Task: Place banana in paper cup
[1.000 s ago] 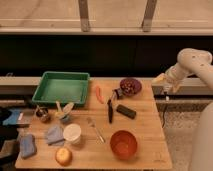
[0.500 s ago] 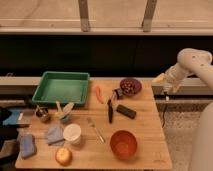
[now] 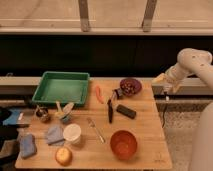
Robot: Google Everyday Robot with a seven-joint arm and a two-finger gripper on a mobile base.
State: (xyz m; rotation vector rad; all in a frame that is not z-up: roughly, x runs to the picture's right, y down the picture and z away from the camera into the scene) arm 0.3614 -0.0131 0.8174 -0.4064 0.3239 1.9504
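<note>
Camera view shows you the gripper (image 3: 166,93) hanging released and empty, well to the right of the paper cup (image 3: 72,133); the banana (image 3: 65,108) sits just behind that cup.

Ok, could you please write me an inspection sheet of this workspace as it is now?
Surface: wooden table, crowded.
Job's things: banana by the blue-grey cup; paper cup upright, in front of them.
Clutter: green tray, apple, orange bowl, dark bowl, blue cloth, fork.
Grippers: gripper open, empty, beyond the table's right edge.
Cables: a thin black one hanging past the table's right edge, below the gripper.
Surroundings: window ledge behind; speckled floor on the right.
</note>
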